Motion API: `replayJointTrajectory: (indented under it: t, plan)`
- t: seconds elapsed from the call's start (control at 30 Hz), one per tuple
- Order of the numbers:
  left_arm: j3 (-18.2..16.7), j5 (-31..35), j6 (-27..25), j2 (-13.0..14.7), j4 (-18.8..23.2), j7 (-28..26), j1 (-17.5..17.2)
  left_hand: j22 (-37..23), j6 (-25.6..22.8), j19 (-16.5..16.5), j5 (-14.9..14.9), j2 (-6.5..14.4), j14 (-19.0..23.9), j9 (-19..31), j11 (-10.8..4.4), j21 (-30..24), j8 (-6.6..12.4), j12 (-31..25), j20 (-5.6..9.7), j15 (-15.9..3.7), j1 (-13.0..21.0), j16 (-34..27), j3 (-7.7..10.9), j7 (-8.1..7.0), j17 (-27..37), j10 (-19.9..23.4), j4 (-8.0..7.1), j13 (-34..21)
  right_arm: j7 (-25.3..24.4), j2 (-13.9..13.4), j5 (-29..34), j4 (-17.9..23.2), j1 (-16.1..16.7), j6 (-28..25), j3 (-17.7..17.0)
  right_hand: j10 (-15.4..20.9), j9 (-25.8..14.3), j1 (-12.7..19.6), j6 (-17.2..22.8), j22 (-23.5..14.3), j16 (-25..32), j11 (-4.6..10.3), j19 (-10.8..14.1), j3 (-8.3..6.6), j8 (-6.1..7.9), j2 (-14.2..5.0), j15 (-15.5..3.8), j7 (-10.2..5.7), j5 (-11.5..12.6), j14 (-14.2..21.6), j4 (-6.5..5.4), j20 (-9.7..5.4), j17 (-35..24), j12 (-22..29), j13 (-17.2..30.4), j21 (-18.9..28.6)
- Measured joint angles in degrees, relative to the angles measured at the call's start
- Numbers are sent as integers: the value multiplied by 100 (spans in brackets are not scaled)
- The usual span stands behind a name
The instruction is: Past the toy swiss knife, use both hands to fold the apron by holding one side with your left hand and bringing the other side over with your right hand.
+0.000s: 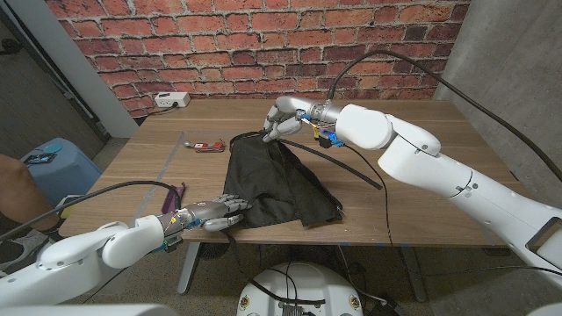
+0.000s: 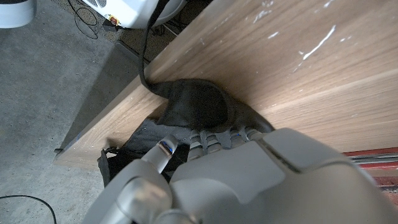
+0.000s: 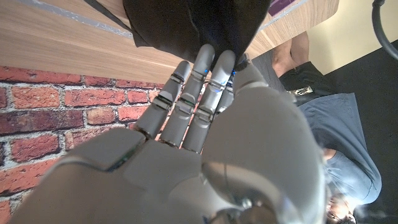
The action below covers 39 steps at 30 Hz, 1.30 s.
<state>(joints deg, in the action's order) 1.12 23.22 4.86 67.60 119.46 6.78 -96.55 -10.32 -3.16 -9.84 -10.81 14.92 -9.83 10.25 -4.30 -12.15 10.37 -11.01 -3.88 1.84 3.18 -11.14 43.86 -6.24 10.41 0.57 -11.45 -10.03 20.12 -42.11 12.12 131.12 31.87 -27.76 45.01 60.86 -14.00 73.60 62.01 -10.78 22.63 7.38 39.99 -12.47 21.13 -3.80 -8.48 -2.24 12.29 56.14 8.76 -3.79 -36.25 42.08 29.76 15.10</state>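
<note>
I am at the start of the fold proper: both hands are on the apron (image 1: pixel 279 180), nothing brought over yet. The black apron lies spread on the table (image 1: pixel 421 167), just to the right of the toy swiss knife (image 1: pixel 205 145), which sits apart from the cloth's far left corner. My left hand (image 1: pixel 213 213) presses its fingers on the apron's near left corner, at the table edge closest to me; from its wrist view the fingers lie on the cloth, pinning rather than pinching, as far as I can tell. My right hand (image 1: pixel 284 120) has fingers closed on the far edge, on the side away from the knife, lifting it well off the table. Next, I judge, the right hand must carry that edge toward the pinned corner in 1 arc, keeping the strap (image 1: pixel 347 167) from dragging.
</note>
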Motion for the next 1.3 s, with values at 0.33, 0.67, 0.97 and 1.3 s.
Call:
replayJointTrajectory:
  t: [0.33,0.67,0.97,1.3]
  plan:
    - [73,-33,-47,43,4,-80,30,3,0,0,0,0,0,0,0,29,0,4,0,0,0,0,0,0,0,0,0,0,196,187,-172,-333,-196,77,214,0,4,0,-1,0,0,0,0,0,-17,1,-13,0,0,33,0,0,-21,-7,-7,0]
    - [100,-66,-138,86,21,-159,22,3,0,0,0,0,0,-1,0,30,0,9,0,0,0,0,0,0,0,0,0,2,445,369,-611,-741,-361,211,329,0,4,0,-1,0,-48,0,0,39,-18,0,-13,1,0,32,-7,0,-52,-43,3,0]
    - [155,-118,-156,130,17,-212,60,4,0,0,0,0,0,-1,0,39,0,-2,0,0,0,0,24,0,0,0,24,5,630,603,-975,-1226,-618,324,496,0,0,24,-3,0,-89,0,0,64,-34,-24,-12,2,0,31,-32,0,-53,-43,-12,0]
    - [306,-189,-160,180,-12,-257,201,8,0,0,0,0,0,-1,0,40,0,-1,0,0,0,0,23,0,0,0,23,4,715,795,-1152,-1607,-837,392,675,-32,0,45,-12,0,-89,-31,-1,95,-51,-45,-11,11,-1,31,0,0,-52,-43,14,38]
